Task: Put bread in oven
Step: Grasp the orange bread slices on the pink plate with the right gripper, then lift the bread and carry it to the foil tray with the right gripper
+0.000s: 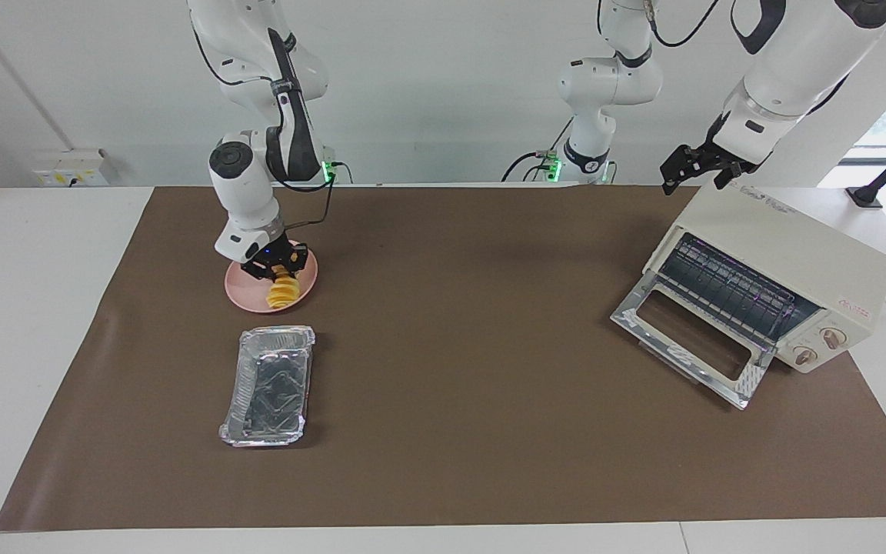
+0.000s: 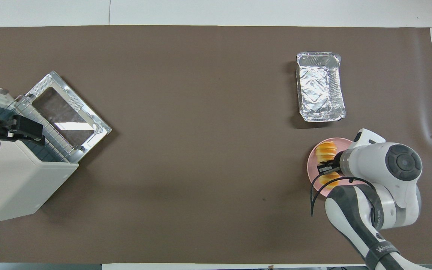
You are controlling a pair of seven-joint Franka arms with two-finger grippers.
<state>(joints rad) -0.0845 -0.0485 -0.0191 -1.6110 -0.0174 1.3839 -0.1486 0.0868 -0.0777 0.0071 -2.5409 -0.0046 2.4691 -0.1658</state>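
Right end effector (image 1: pixel 278 265) is down on the bread (image 1: pixel 283 291), fingers closed across the loaf near its middle. Loaf sits on the pink plate (image 1: pixel 239 296), not lifted, toward the right arm's end of the surface (image 1: pixel 451 346).

Handling, my read:
- Light and soft. A row of overlapping slices, so it probably compresses under squeeze, and I'd expect it to sag or fan apart if held at one end only.
- Crust is likely not slippery, and the crumb would tear. Moderate force only.
- The best hold is probably across the short width near the middle, pinching the slices together along the sides. The current grip looks near the middle, with slices extending on both sides.

Surroundings:
- Foil tray (image 1: pixel 268 385) sits just beside the plate, farther from the robots. Lift clear before traversing.
- Oven (image 1: pixel 797 246) is well apart, at the left arm's end, angled. Door (image 1: pixel 689 346) is dropped open and the wire rack (image 1: pixel 727 288) is exposed.
- Left end effector (image 1: pixel 681 173) is open, holds nothing and waits over the oven's top corner. It could crowd the approach to the opening.
- The lowered door sticks out in front of the opening, so come in above it.
- Nothing lies on the surface between plate and oven.
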